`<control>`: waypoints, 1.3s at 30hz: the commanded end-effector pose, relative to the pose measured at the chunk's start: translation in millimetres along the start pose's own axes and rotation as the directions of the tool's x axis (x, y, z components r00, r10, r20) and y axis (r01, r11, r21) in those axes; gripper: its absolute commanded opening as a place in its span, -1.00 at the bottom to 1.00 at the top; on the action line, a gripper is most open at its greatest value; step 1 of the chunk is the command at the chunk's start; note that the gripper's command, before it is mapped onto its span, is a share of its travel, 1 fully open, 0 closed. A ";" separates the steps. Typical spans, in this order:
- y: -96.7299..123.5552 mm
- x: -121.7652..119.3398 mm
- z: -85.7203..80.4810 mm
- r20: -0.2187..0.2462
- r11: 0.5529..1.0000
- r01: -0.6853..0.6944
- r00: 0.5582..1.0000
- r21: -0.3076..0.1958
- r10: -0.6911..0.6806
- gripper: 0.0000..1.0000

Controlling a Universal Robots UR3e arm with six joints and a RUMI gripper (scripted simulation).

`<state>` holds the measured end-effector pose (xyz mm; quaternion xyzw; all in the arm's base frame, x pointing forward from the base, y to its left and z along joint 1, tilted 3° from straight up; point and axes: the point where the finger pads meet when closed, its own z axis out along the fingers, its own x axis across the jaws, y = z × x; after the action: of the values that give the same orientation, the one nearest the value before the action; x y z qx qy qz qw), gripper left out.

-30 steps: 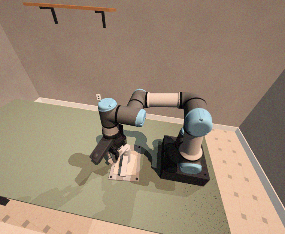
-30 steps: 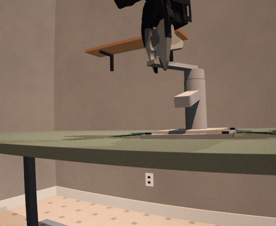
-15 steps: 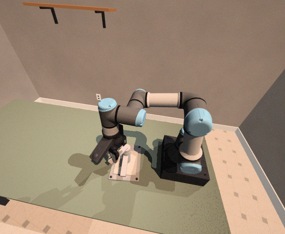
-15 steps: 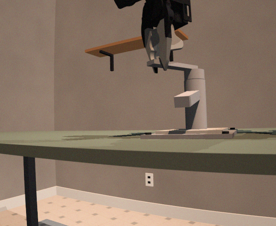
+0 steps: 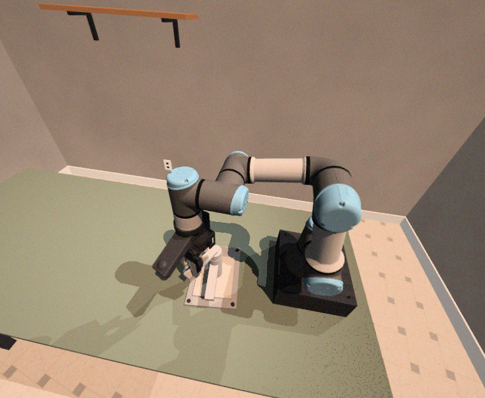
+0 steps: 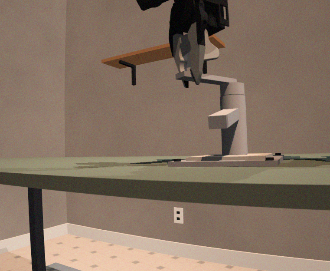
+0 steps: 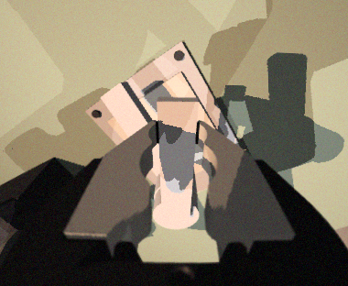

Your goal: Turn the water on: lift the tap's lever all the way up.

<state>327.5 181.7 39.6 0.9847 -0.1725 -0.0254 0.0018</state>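
A pale tap (image 6: 234,122) stands upright on a flat base plate (image 6: 226,160) on the green table. Its lever (image 6: 208,78) runs nearly level from the top of the tap body toward the left. A short spout block (image 6: 222,118) juts out lower down. My gripper (image 6: 191,79) comes down from above and is shut on the free end of the lever. In the wrist view the lever (image 7: 177,137) sits between my two fingers, with the tap body (image 7: 175,208) below. In the top view the gripper (image 5: 195,259) is at the tap (image 5: 214,261).
The arm's dark base block (image 5: 315,278) stands on the table right of the tap plate (image 5: 213,286). A wooden wall shelf (image 5: 118,11) hangs high behind. The table edge (image 6: 159,189) runs in front.
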 end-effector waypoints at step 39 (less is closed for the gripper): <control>7.8 0.6 -27.6 -0.003 1.000 0.000 1.000 0.001 0.000 -1.00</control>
<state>326.8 177.4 57.0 0.9847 -0.1725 -0.0251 0.0014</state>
